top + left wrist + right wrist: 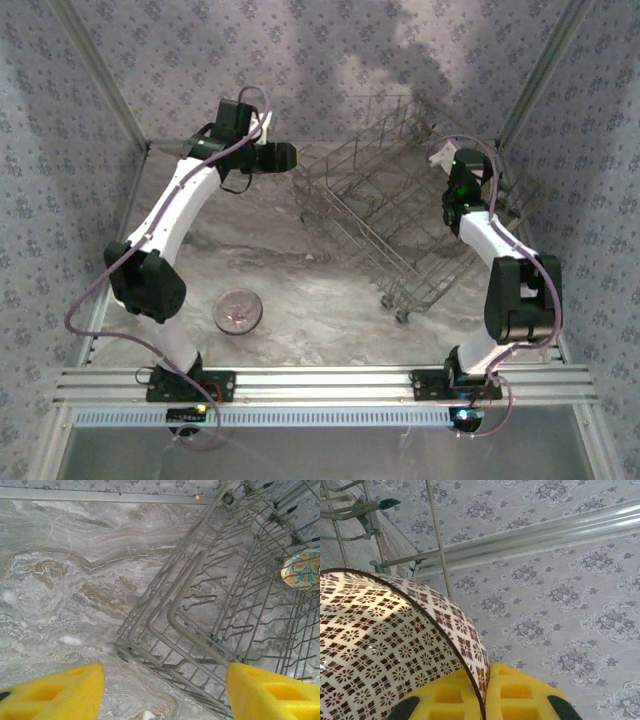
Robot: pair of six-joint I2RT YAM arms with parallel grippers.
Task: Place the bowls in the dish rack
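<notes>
**Glazed bowl pinched by its rim beside the rack**

The right gripper (485,692) is clamped on the rim of a brown-patterned bowl (385,645), next to the dish rack (171,616) wires. The bowl looks stiff, glossy, probably slippery and chippable, so a rim hold suits it, though it may pivot. The left gripper (165,680) hangs with fingers apart, empty. The rack holds one floral bowl (301,569); a speckled bowl (238,311) sits on the table (330,290)

Grey marbled tabletop (300,290); floral-patterned walls (330,50) around; aluminium rail (320,380) along near edge.
</notes>
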